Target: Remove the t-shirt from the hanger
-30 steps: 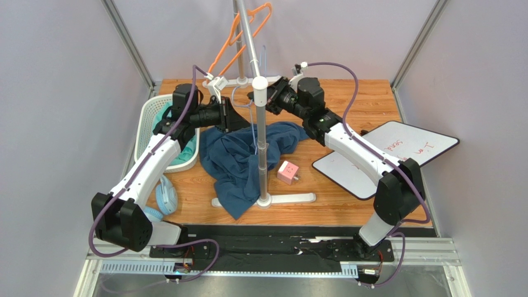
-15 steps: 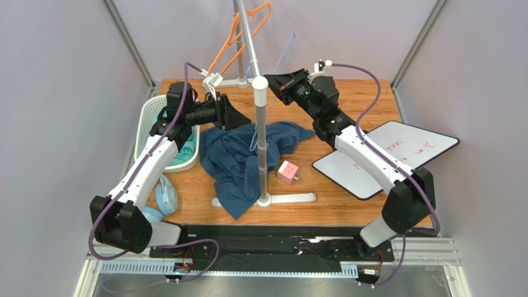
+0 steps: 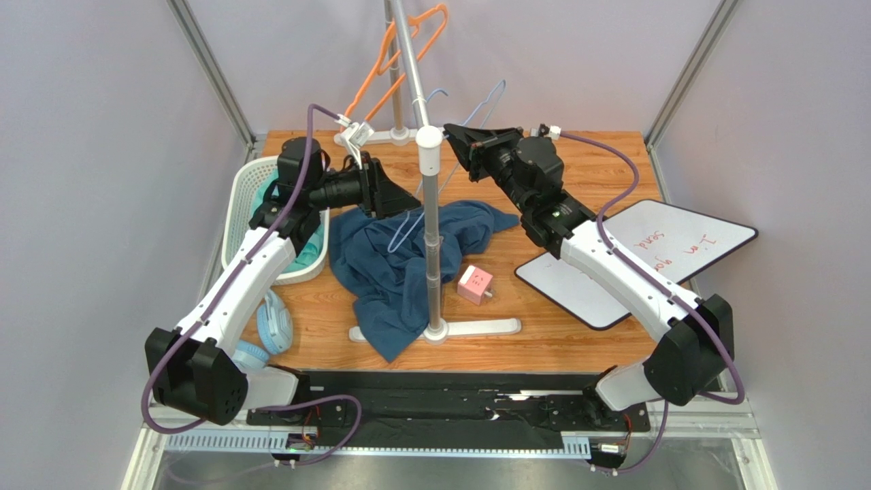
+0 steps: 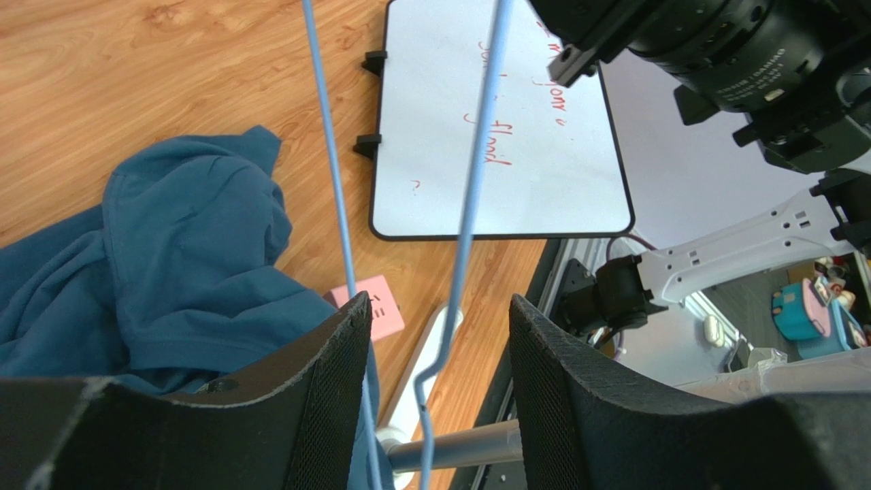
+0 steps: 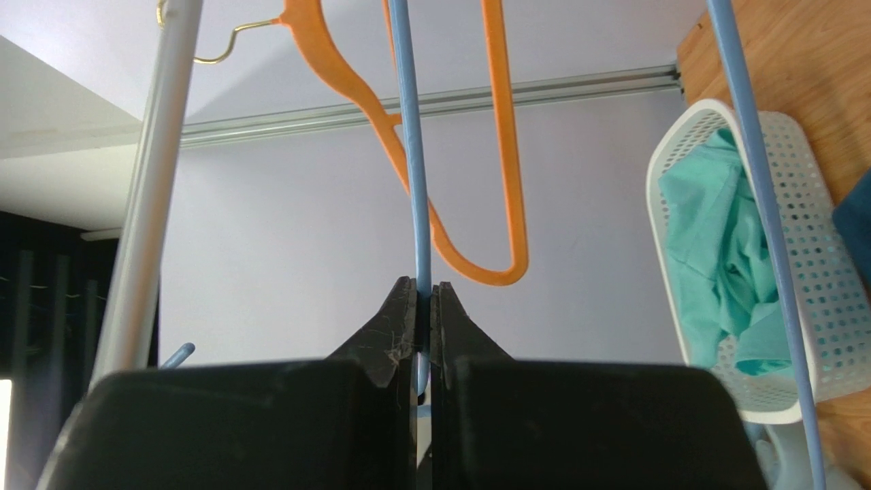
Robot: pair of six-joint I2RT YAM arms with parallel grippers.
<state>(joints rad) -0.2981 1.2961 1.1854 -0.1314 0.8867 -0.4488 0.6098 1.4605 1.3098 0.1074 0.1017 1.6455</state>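
Right claw (image 3: 457,138) clamps the hanger (image 3: 491,100) high beside the pole (image 3: 430,204); the shirt (image 3: 383,267) lies heaped mid-bench around its foot, apparently free. Left wrist: left claw (image 4: 434,306) stands apart, hanger wires passing between its fingers (image 4: 317,388), unheld. Right wrist: jaws pinch blue wire. Lift it gently, clear of pole and orange hanger (image 5: 501,153); open room lies toward the whiteboard (image 4: 491,133)

The dark blue t-shirt (image 3: 394,267) lies crumpled in a heap on the desk (image 3: 572,337), bunched around the foot of the rack pole (image 3: 433,255). The thin light-blue wire hanger (image 5: 408,153), bare, slants in the air beside that pole above the shirt, pinched in the closed jaws of the right gripper (image 5: 424,294).
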